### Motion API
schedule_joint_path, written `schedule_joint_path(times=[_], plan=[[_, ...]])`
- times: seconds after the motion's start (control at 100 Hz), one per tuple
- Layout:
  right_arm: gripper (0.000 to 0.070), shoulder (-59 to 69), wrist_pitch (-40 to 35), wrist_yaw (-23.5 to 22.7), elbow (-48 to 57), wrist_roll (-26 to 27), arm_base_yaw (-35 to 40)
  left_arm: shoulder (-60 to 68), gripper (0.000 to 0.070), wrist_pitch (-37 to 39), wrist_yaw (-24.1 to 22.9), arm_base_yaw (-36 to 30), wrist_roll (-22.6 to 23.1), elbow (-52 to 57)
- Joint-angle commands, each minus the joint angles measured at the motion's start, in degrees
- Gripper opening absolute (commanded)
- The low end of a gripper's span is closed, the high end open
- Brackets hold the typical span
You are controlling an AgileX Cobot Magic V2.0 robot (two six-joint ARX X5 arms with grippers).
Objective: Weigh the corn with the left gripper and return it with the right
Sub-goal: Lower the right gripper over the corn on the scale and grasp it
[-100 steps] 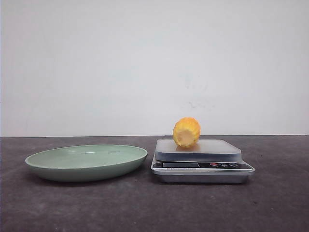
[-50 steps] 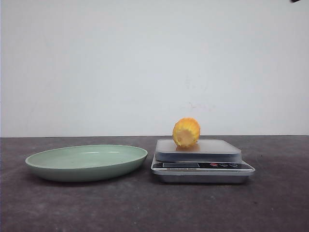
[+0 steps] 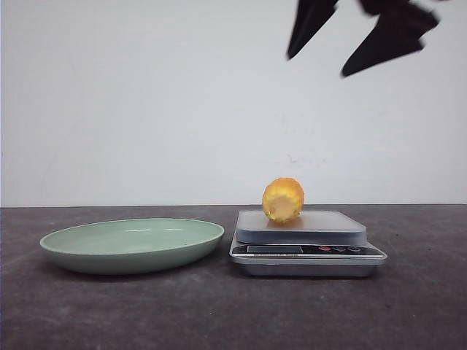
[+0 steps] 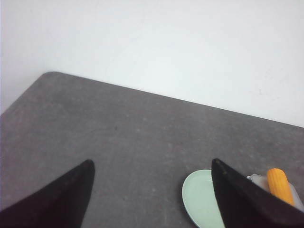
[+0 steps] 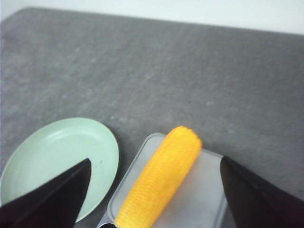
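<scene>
Newly entered at 1 o'clock above the scale (image 3: 307, 244): right gripper (image 3: 357, 40), fingers spread, empty. Corn (image 3: 282, 200) lies on the scale platform, unmoved. Green plate (image 3: 131, 244) at its 9 o'clock. Left gripper (image 4: 152, 199) spread, empty.

On my worktop (image 3: 219, 313) the plate (image 3: 131, 244) sits left, the scale (image 3: 306, 244) just beside it on the right. The corn (image 3: 282, 200) lies on the scale's platform. My right tool (image 3: 357, 40) hangs high above.
</scene>
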Motion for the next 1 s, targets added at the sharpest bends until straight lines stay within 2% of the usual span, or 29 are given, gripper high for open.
schedule_joint_path(times=[0.0, 0.14, 0.35, 0.55, 0.72, 0.85, 0.99], plan=[[0.0553, 2.64, 1.33, 0.44, 1.09, 1.51, 0.94, -2.80, 0.0476, -1.79, 1.36, 0.61, -2.10, -1.20], [0.0553, 7.82, 1.86, 3.30, 1.09, 2.38, 1.84, -8.68, 0.0475, -1.79, 4.79, 3.17, -3.43, -8.85], [0.0553, 14.36, 2.86, 3.67, 1.09, 4.33, 1.86, -13.88, 0.0475, -1.70, 11.17, 8.35, -3.37, -21.31], [0.0553, 19.78, 7.72, 3.13, 1.09, 6.47, 2.10, -14.32, 0.0475, -1.49, 11.37, 9.18, -3.21, -27.41], [0.0552, 22.56, 9.68, 2.71, 1.11, 9.92, 2.12, -14.32, 0.0475, -1.18, 11.28, 9.18, -1.18, -27.74], [0.0548, 24.13, 10.23, 2.75, 1.11, 10.56, 2.12, -14.32, 0.0475, -1.20, 11.28, 9.18, -0.37, -27.74], [0.0476, 25.75, 9.14, 2.56, 1.11, 12.02, 2.12, -14.32, 0.0475, -1.20, 11.13, 9.18, -0.31, -27.74]])
